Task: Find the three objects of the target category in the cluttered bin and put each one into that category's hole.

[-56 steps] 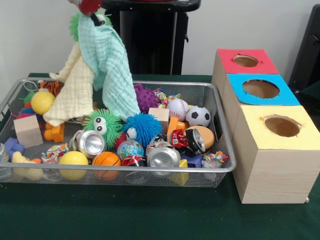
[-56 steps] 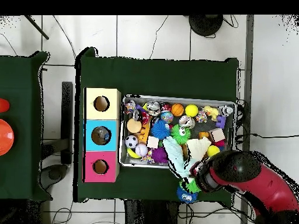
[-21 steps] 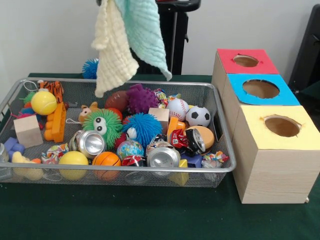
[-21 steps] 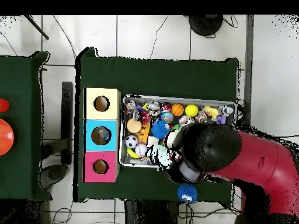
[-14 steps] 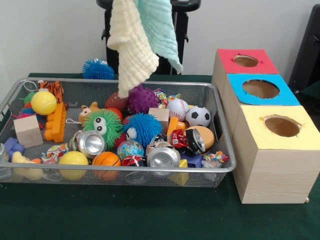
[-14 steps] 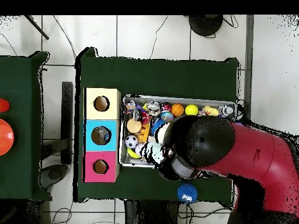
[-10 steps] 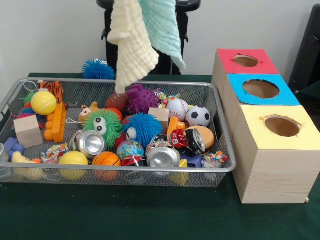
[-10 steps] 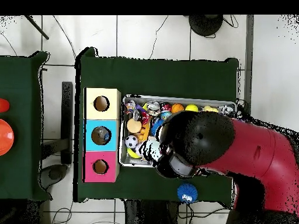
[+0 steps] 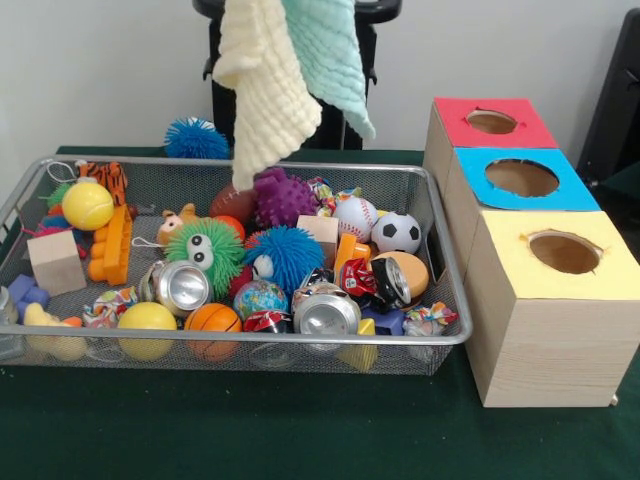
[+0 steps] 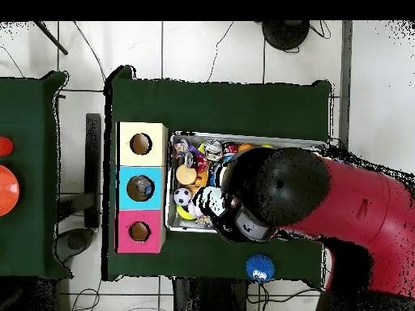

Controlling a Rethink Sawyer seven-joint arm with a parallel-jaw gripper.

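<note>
Two cloths hang together high over the back of the wire bin [image 9: 250,340]: a pale yellow cloth [image 9: 265,90] and a mint cloth [image 9: 330,60]. Their tops run off the upper edge of the front view. In the overhead view the red arm covers the bin's middle, and my gripper [image 10: 231,217] sits under its black head, shut on the cloths, whose white edge [image 10: 212,202] shows beside it. To the bin's side stand three wooden boxes with a red hole [image 9: 491,121], a blue hole [image 9: 521,177] and a yellow hole [image 9: 564,251].
The bin holds several balls, crushed cans [image 9: 325,312], a green spiky toy with eyes [image 9: 205,250], wooden blocks [image 9: 55,262] and a soccer ball [image 9: 397,232]. A blue spiky ball [image 9: 195,138] lies on the green table behind the bin.
The cloths were lifted out of the bin and carried right toward the boxes. A blue spiky ball now lies behind the bin. In the last half second they barely shift.
</note>
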